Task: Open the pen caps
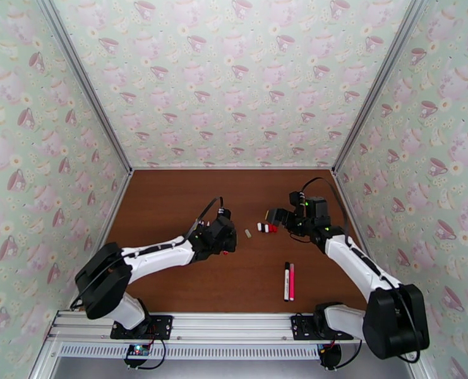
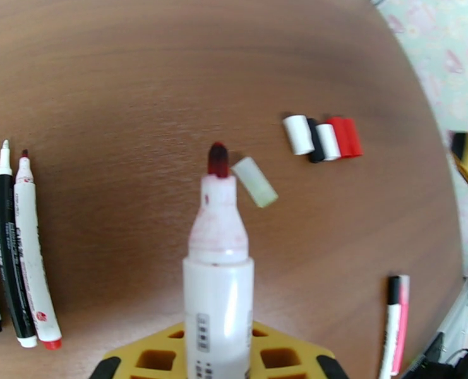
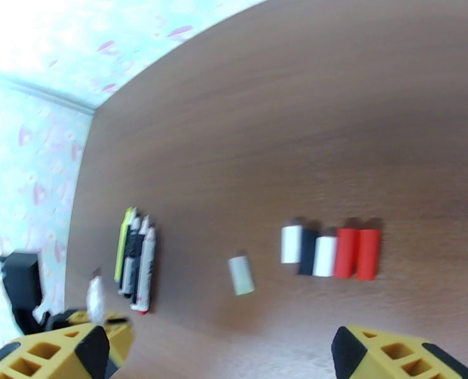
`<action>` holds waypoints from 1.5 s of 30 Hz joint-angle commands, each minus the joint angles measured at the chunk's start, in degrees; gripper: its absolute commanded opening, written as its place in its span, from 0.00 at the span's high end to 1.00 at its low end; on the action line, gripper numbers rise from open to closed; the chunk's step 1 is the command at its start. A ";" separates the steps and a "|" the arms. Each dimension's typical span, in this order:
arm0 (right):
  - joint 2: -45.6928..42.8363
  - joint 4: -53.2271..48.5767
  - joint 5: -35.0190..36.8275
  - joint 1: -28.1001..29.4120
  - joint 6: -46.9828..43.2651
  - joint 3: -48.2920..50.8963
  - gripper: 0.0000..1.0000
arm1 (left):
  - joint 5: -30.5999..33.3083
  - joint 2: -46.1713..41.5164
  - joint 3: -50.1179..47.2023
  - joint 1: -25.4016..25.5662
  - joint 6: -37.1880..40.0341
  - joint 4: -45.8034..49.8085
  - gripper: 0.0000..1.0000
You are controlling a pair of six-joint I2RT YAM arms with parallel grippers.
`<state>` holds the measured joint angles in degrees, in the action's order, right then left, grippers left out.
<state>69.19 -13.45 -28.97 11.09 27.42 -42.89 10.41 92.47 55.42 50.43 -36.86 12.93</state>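
Note:
My left gripper (image 1: 226, 243) is shut on a white-barrelled red marker (image 2: 218, 292), whose bare red tip (image 2: 218, 159) points at the table. A row of loose pen caps (image 2: 322, 138), white, black, white and two red, lies right of it (image 1: 268, 228), with one pale yellowish cap (image 2: 254, 182) apart on the near side. My right gripper (image 3: 221, 352) hangs open just above the cap row (image 3: 331, 251), nothing between its yellow fingers (image 3: 385, 355). Uncapped pens (image 2: 28, 247) lie side by side to the left (image 3: 136, 260). A black pen and a pink pen (image 1: 288, 280) lie capped near the front.
The brown tabletop (image 1: 170, 203) is walled on three sides by teacup-patterned panels (image 1: 234, 71). The right wall stands close behind the right arm (image 1: 354, 254). Bare wood stretches across the back and the left of the table.

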 commanded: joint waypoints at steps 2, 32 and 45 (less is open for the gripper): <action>-4.65 1.21 -0.49 1.49 1.13 3.67 0.00 | 4.69 2.80 3.59 -0.24 1.76 4.47 0.93; -8.69 -1.73 2.20 1.57 0.35 6.48 0.00 | 15.81 17.46 15.15 -1.13 0.60 20.03 0.87; -8.65 -0.27 2.03 1.57 1.44 7.78 0.00 | 18.51 20.53 17.88 -2.23 0.41 22.30 0.75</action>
<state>60.64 -14.92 -27.40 12.49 28.05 -36.32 26.94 111.90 71.59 48.66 -36.05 33.85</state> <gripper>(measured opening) 0.999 0.245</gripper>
